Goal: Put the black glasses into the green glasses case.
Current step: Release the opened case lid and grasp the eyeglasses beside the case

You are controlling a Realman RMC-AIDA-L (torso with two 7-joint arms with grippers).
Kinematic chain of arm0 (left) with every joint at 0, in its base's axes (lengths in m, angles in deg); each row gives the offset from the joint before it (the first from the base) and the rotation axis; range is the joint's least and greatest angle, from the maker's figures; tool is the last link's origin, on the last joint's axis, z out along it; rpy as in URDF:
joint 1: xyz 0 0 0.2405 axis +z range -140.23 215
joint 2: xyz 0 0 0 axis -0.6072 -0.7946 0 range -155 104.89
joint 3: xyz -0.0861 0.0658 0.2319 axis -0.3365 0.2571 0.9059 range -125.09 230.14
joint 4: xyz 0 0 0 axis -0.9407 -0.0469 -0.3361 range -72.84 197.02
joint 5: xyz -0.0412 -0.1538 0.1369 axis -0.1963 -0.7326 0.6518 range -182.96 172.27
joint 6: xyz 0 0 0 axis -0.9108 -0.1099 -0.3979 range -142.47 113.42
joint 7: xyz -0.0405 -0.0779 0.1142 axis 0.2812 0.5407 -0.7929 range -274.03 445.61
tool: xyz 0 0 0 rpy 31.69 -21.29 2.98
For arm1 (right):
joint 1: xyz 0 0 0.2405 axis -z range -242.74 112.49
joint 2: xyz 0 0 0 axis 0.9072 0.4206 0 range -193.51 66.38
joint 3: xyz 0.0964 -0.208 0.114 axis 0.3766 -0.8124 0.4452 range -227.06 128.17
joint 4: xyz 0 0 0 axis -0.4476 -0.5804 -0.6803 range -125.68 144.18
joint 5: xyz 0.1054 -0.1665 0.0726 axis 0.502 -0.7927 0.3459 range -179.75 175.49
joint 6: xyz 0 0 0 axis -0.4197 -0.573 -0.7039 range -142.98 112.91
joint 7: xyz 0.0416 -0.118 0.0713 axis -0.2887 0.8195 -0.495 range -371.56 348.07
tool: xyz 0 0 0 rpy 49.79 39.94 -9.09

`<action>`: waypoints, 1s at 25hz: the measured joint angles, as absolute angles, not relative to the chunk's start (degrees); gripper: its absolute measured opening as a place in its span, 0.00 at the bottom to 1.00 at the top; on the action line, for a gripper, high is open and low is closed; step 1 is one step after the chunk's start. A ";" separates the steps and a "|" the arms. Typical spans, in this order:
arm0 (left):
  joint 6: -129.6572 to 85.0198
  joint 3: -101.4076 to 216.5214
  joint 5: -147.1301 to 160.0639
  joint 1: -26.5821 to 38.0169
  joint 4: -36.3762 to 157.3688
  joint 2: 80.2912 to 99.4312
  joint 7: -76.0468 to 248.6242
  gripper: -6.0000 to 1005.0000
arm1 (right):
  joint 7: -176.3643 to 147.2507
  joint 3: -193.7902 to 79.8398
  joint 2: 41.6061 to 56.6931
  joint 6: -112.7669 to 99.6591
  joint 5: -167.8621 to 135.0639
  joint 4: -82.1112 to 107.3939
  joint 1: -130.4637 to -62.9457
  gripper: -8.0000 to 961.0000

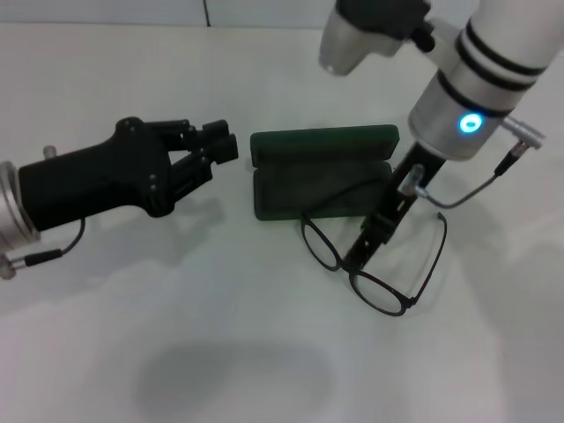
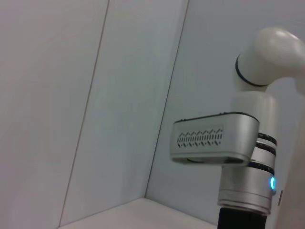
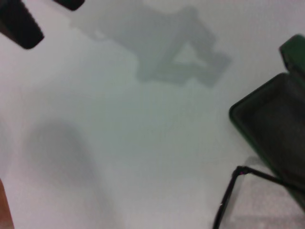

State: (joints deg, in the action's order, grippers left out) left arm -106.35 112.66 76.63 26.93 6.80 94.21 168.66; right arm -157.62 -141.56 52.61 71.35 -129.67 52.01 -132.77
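The black glasses [image 1: 374,256] are seen just in front of the green glasses case [image 1: 322,172], which lies open on the white counter [image 1: 176,335], one temple arm reaching over its tray. The right tool [image 1: 359,256] is closed on the frame's bridge. The left tool [image 1: 220,141] is held closed and empty, left of the case.

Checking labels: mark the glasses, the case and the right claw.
glasses [image 1: 381,295]: head view, on the near lens.
case [image 1: 322,142]: head view, on the raised lid.
right claw [image 1: 357,258]: head view, tips at the glasses' bridge.
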 joint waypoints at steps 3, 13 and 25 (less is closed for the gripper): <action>-106.76 112.34 76.60 27.06 8.32 94.10 167.92 0.18 | -158.48 -145.14 52.63 70.05 -127.19 51.63 -132.73 0.73; -113.40 108.06 77.33 27.18 14.89 92.35 164.07 0.18 | -158.71 -151.12 52.63 65.74 -121.86 49.66 -132.20 0.69; -120.26 108.02 84.31 26.64 21.32 90.24 158.83 0.18 | -158.72 -152.58 52.63 64.18 -121.84 49.90 -131.82 0.58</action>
